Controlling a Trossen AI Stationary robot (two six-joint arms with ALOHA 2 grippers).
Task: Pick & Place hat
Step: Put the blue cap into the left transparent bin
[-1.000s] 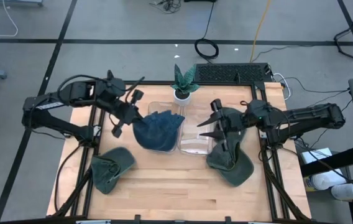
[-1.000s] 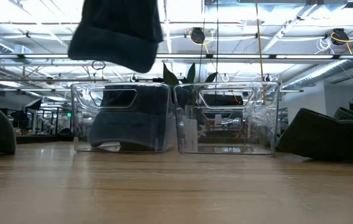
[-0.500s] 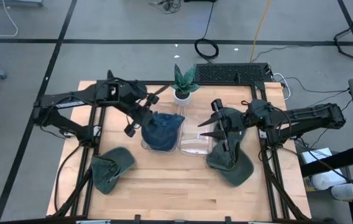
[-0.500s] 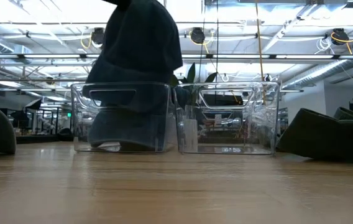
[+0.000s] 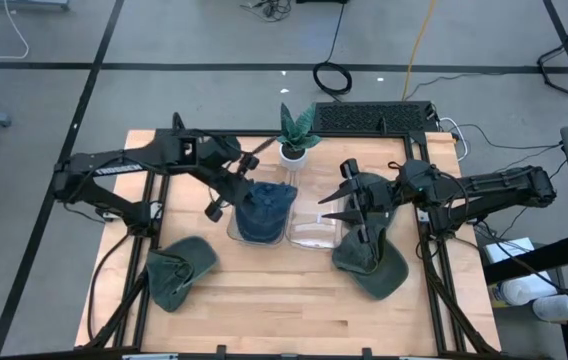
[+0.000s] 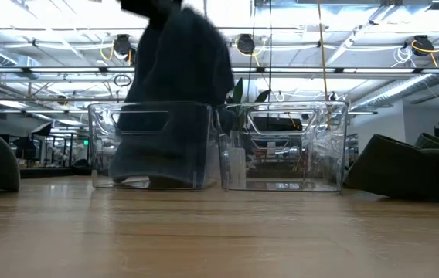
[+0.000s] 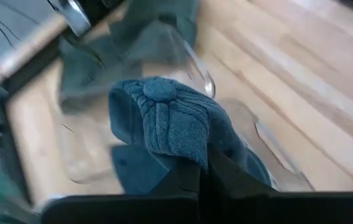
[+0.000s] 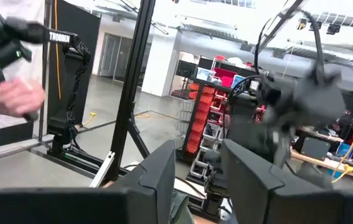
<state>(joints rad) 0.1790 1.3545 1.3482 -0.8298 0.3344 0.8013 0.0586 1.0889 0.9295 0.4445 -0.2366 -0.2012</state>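
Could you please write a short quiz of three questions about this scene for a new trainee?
1. True or false: the left gripper is shut on the blue hat.
2. Over which thing does the blue hat hang? A) the left clear bin B) the right clear bin C) the potted plant
3. How many green hats lie on the table?

Key:
1. True.
2. A.
3. Three: one green hat on the left, two green hats on the right.

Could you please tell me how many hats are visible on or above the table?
5: a blue hat over the left clear bin, another blue hat in that bin, a green hat front-left, two green hats on the right. Others may be hidden.
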